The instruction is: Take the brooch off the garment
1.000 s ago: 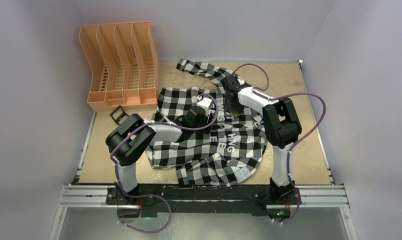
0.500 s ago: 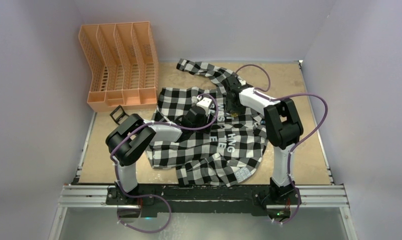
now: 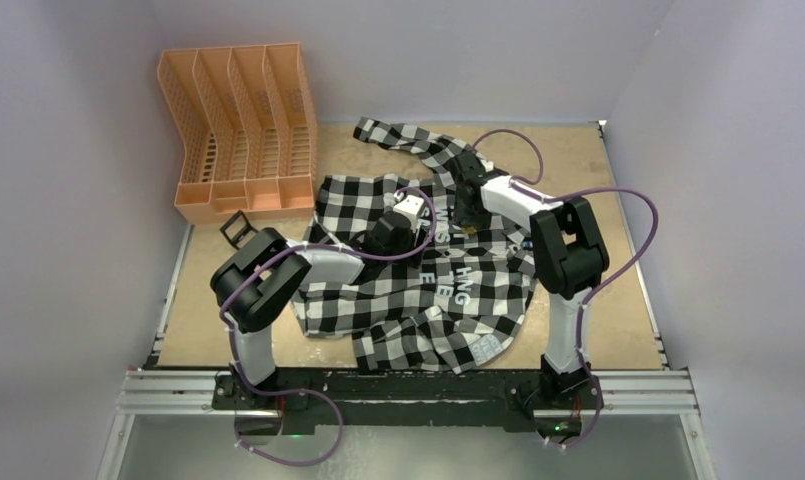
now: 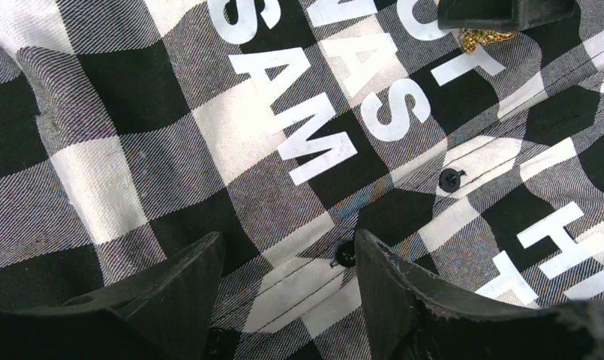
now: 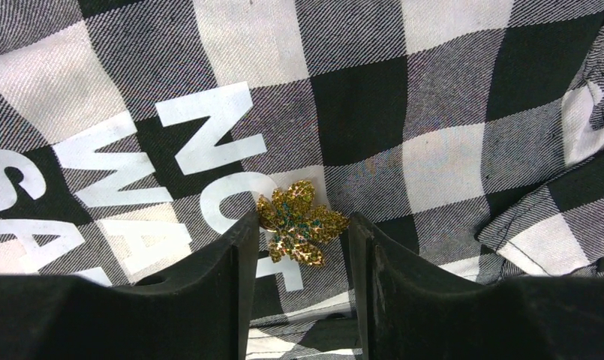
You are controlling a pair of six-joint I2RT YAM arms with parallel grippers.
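Note:
The garment [image 3: 418, 290], a black-and-white check shirt with white lettering, lies spread on the table. The brooch [image 5: 300, 222], a small gold leaf-shaped pin with green stones, sits on the shirt by the lettering. My right gripper [image 5: 302, 225] is low over the shirt, jaws partly open, one fingertip close on each side of the brooch. In the top view the brooch shows at the right gripper's tips. The brooch also shows at the top edge of the left wrist view [image 4: 482, 36]. My left gripper [image 4: 287, 247] is open and empty, its tips down on the shirt's button placket, left of the brooch.
An orange file rack [image 3: 240, 130] stands at the back left. A small black object [image 3: 233, 228] lies on the table in front of it. One shirt sleeve [image 3: 398, 135] trails toward the back wall. Bare table [image 3: 618, 250] lies right of the shirt.
My right arm has shifted slightly, its elbow drifting a little to the right while the gripper stays over the same spot on the shirt. The left arm has not moved.

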